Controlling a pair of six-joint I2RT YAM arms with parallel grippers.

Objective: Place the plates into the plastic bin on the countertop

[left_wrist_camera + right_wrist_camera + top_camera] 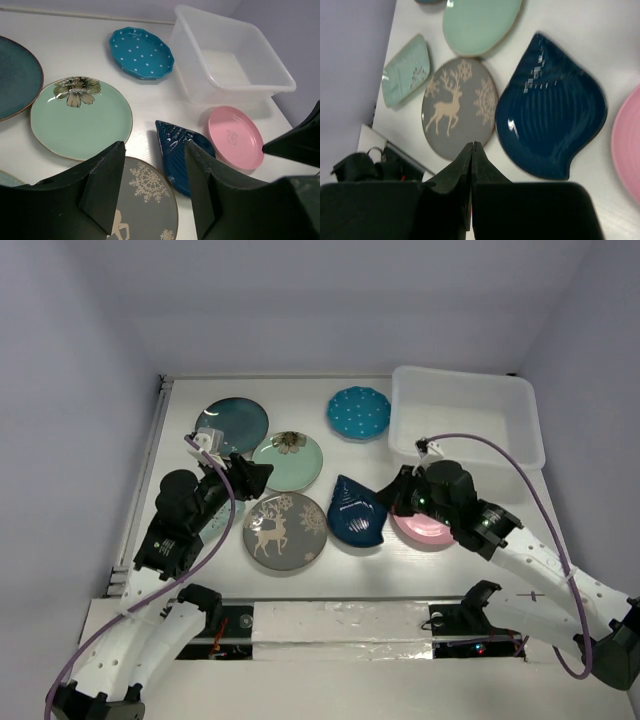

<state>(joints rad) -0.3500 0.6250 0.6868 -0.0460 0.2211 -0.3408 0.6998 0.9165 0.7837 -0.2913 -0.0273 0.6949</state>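
The left gripper [155,150] and right gripper [471,152] are matte black; white arm links [540,572] trail purple cables [515,462].

pale lavender walls [70,350] are closing in the white countertop [300,392] on three sides. soft light is falling evenly from above, glaring off a crinkled silver strip [340,617] that is running along the near edge.
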